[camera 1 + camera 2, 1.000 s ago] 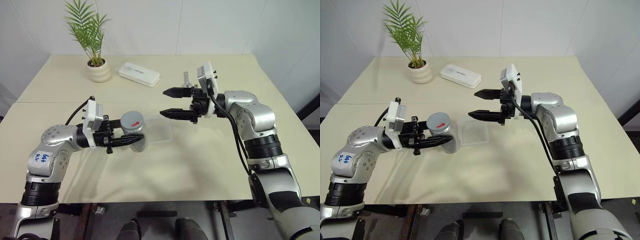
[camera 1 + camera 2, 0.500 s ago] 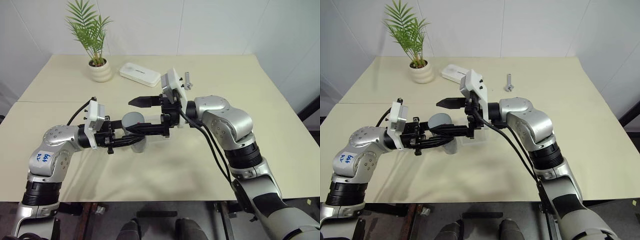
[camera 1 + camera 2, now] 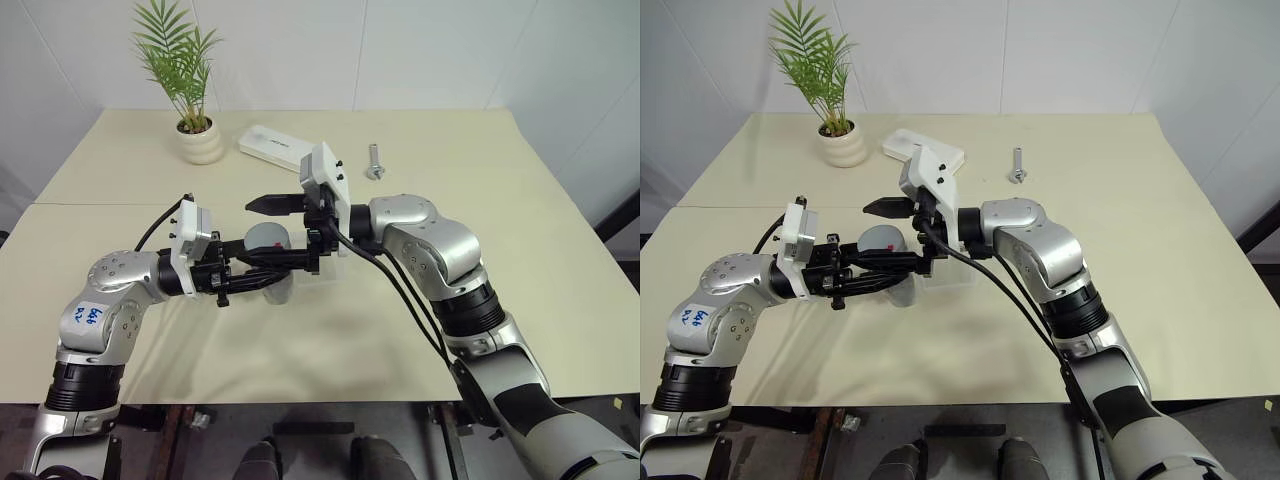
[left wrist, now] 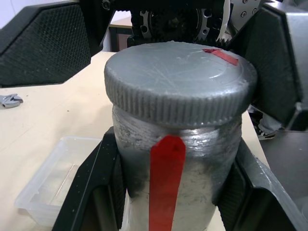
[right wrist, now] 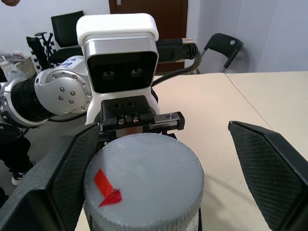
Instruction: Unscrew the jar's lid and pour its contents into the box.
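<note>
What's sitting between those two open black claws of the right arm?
The jar's grey lid; the right gripper straddles it, seen in the right wrist view.

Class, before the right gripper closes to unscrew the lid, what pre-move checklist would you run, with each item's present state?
1. Left gripper clamped on the jar: ok.
2. Lid on the jar: ok.
3. Right gripper open, one finger either side of the lid: ok.
4. Right fingers touching the lid: not ok, gap on one side.
5. Box on the table beside the jar: ok.
6. Contents inside the jar: cannot tell.
</note>
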Action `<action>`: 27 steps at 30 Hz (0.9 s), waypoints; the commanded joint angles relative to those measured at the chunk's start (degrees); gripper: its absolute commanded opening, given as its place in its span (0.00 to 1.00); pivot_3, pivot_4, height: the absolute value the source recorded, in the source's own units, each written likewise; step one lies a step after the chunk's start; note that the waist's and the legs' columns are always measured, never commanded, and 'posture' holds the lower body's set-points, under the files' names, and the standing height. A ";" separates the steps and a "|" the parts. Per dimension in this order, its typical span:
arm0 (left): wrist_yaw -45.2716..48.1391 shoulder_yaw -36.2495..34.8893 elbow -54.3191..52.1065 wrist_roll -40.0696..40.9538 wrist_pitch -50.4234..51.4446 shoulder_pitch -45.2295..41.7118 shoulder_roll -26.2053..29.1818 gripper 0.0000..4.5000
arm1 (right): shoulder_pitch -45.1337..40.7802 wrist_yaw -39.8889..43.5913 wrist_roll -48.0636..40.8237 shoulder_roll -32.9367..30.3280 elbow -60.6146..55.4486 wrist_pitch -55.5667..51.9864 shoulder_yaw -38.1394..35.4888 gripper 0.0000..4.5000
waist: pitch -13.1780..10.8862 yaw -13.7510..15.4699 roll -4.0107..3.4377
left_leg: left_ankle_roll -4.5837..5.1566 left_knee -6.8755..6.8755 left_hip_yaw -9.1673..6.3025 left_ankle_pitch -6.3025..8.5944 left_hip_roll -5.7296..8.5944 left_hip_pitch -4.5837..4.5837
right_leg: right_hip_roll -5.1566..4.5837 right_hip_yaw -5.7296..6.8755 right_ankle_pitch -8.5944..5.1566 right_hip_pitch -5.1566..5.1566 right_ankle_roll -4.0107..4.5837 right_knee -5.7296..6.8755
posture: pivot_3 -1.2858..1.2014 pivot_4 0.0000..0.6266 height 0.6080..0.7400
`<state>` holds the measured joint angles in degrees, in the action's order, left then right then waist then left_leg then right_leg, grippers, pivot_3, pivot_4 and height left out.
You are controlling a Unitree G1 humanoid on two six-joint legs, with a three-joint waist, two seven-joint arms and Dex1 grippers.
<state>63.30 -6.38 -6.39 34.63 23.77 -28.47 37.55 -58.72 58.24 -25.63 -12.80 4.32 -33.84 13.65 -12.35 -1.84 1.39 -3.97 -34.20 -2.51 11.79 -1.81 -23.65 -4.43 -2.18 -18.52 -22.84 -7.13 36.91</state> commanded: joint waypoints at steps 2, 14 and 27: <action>0.76 -0.87 -2.05 1.25 -0.58 0.27 0.21 0.44 | -1.14 0.14 0.99 -2.69 1.57 2.34 -3.26 1.00 | 0.00 0.01 0.00 | 0.00 0.00 0.00 0.00 0.00 0.00 | 0.00 0.00 0.00 0.00 0.00 0.00 | 0.52 0.24 1.00; 0.45 -1.43 -2.50 1.29 -0.91 0.99 0.43 0.44 | -0.32 5.38 -0.48 -11.76 7.39 5.84 -8.34 1.00 | 0.00 0.25 0.01 | 0.00 -0.02 0.02 0.00 0.01 0.00 | -0.01 0.00 0.00 0.01 0.00 -0.03 | 0.52 0.24 1.00; 0.62 -2.08 -2.72 0.93 -0.62 1.46 0.85 0.44 | 0.83 6.65 -8.35 -8.74 -2.94 -2.15 -9.09 1.00 | -0.01 -0.97 0.00 | 0.01 0.05 0.07 0.01 -0.01 0.05 | 0.01 -0.06 -0.01 0.01 0.01 -0.01 | 0.52 0.24 1.00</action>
<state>63.80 -7.44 -7.17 34.61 23.59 -26.66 37.68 -57.54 65.33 -32.31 -22.22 4.68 -35.39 4.35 -12.35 -2.81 1.39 -3.96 -34.15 -2.44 11.80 -1.83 -23.60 -4.42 -2.24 -18.53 -22.83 -7.12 36.90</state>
